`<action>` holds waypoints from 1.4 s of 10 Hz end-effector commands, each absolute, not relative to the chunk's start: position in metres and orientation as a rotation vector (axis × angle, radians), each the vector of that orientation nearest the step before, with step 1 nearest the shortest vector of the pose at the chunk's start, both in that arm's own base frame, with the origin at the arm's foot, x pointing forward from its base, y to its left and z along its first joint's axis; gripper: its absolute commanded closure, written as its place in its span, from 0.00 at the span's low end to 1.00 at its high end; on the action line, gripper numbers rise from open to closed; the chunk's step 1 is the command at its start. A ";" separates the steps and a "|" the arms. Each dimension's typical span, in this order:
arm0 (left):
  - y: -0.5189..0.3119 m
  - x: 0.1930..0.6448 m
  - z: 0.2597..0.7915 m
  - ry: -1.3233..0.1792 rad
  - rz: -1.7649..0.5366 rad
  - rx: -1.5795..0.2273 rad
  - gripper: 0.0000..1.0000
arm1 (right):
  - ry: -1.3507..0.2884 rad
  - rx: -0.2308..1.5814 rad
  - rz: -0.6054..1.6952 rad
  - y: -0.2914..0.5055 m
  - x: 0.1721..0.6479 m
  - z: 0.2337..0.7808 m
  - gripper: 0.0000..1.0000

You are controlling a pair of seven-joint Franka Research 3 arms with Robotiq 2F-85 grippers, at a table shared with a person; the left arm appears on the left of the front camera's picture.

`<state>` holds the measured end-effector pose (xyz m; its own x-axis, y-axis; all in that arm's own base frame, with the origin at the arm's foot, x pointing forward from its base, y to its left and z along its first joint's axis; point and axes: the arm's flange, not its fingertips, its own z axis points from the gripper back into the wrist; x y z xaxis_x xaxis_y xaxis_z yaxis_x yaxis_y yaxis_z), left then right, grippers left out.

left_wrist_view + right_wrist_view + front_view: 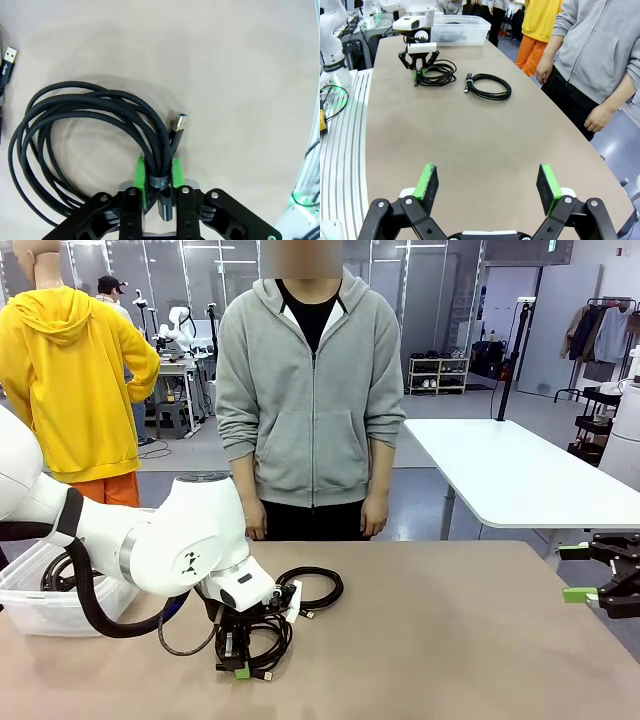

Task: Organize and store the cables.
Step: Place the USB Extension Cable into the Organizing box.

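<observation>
Two coiled black cables lie on the tan table. My left gripper (pixel 236 658) points down at the nearer cable (pixel 262 638). In the left wrist view its green pads (pixel 141 176) pinch the strap-bound bundle of that cable (pixel 75 125), whose USB plug (pixel 179 122) sticks out just beyond them. The second cable (pixel 312 587) rests loose just behind, toward the person. From the right wrist view both coils show far off, the gripped one (pixel 439 74) and the free one (pixel 490 86). My right gripper (pixel 487 186) hovers open over bare table at the right edge (pixel 600 580).
A clear plastic bin (pixel 35 612) holding more black cord stands at the table's left end, partly behind my left arm. A person in a grey hoodie stands at the far edge with hands (pixel 374 526) hanging down. A white table (pixel 520 475) stands beyond on the right.
</observation>
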<state>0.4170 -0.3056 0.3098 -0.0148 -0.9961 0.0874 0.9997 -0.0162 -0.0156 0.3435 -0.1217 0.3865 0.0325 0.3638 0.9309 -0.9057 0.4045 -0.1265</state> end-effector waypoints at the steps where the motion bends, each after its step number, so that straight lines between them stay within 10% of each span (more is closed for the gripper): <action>1: -0.308 0.415 0.319 -0.013 -1.579 -0.067 1.00 | -1.144 0.608 1.044 -0.119 0.344 0.392 0.00; 7: -0.273 0.415 0.503 0.030 -1.827 -0.067 1.00 | -1.144 0.608 1.044 -0.119 0.344 0.392 0.00; 14: -0.263 0.414 0.511 0.027 -1.886 -0.075 1.00 | -1.144 0.608 1.044 -0.119 0.344 0.392 0.00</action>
<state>0.4188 -0.2702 0.4994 -0.3234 -0.9454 0.0416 0.9436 -0.3254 -0.0603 0.3435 -0.1217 0.3865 0.0328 0.3639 0.9308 -0.9056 0.4049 -0.1264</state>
